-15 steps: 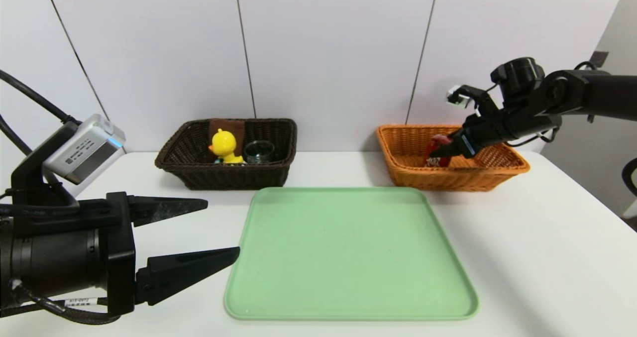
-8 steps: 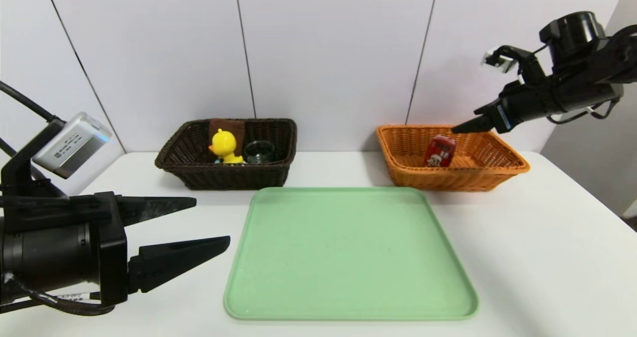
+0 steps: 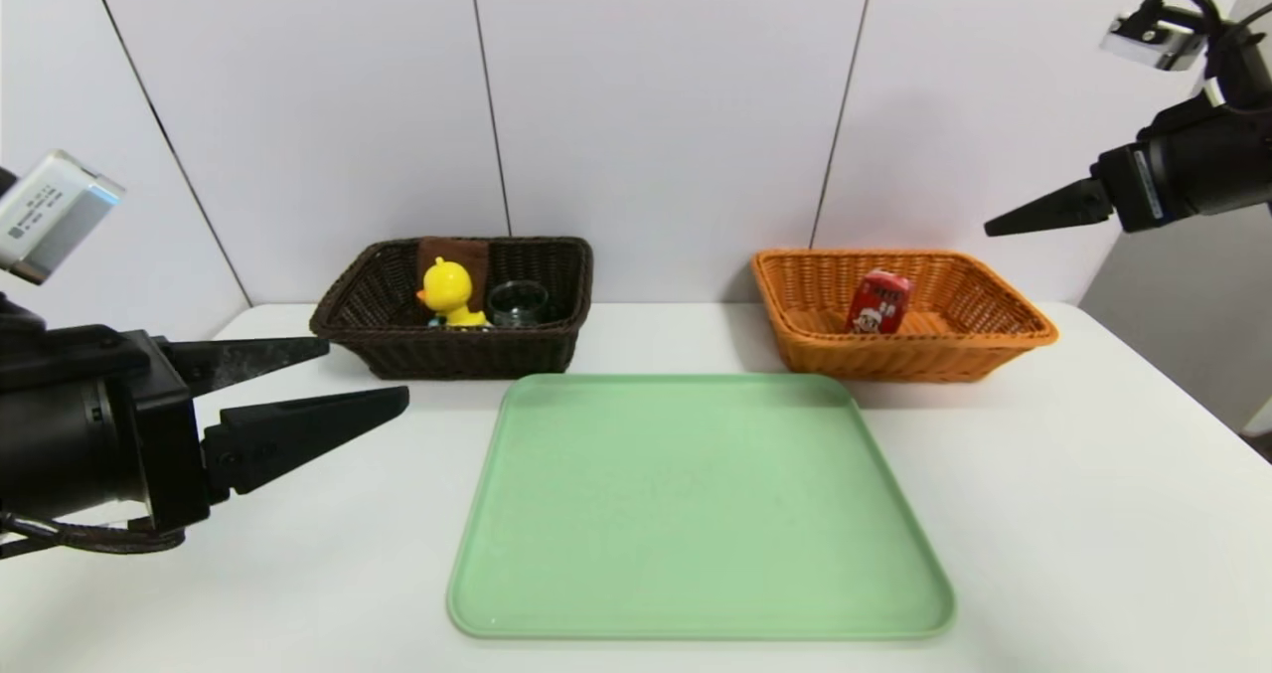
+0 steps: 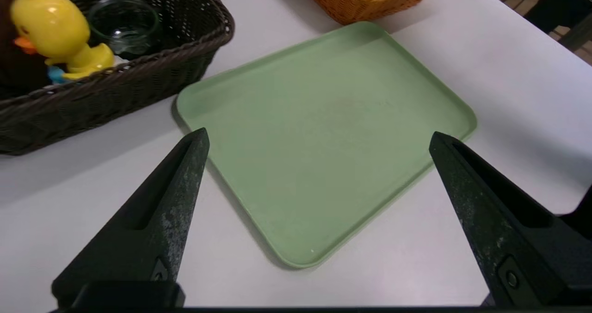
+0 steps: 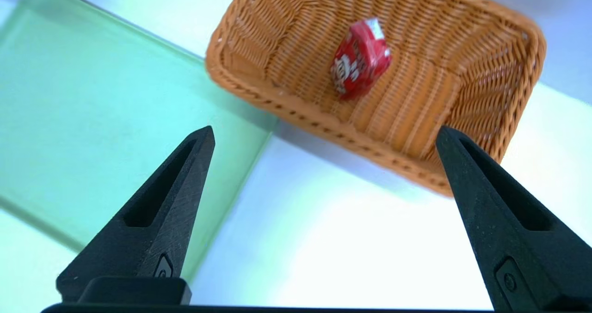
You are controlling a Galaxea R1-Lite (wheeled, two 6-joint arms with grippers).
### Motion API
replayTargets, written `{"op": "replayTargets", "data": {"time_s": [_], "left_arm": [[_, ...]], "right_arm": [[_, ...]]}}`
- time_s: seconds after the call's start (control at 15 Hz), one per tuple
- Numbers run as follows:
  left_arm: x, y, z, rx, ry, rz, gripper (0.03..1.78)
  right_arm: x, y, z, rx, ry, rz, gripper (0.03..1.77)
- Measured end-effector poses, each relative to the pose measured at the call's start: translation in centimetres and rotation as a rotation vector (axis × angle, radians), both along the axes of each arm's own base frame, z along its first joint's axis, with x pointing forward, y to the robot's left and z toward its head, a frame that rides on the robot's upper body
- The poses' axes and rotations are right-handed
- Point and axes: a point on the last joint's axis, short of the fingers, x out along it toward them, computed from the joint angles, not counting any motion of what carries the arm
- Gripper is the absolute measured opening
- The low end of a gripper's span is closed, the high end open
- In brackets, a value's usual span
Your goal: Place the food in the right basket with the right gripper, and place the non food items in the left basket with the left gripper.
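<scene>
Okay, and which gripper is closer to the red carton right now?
Right. The right gripper hangs beyond the basket's right end; the left is across the tray.

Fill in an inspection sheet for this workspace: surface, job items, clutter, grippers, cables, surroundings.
Surface: white table; green tray lies on it with nothing on it.
Food: red drink carton stands in the orange basket.
Non-food: yellow duck toy, clear glass cup and brown towel are in the dark brown basket.
Clutter: nothing seen.
Left gripper: open, empty, over the table's left side.
Right gripper: open, empty, raised beyond the orange basket's right end.
Cables: dark ones along both arms; none seen lying on the tray.
Surroundings: pale panelled wall behind the baskets.
</scene>
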Motion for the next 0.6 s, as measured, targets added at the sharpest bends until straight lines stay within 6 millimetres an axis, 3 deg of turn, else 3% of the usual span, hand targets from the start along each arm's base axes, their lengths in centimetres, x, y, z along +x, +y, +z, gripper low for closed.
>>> {"op": "replayTargets", "data": {"time_s": [0.27, 0.6], "left_arm": [[-0.7, 0.6, 0.7, 0.048, 0.025, 0.14, 1.69], [-1.3, 1.5, 0.3, 0.138, 0.028, 0.43, 1.69]], "right_arm": [[-5.5, -0.3, 0.3, 0.005, 0.021, -0.083, 1.68], [-13.6, -2.6, 0.6, 0.024, -0.026, -0.362, 1.69]]}}
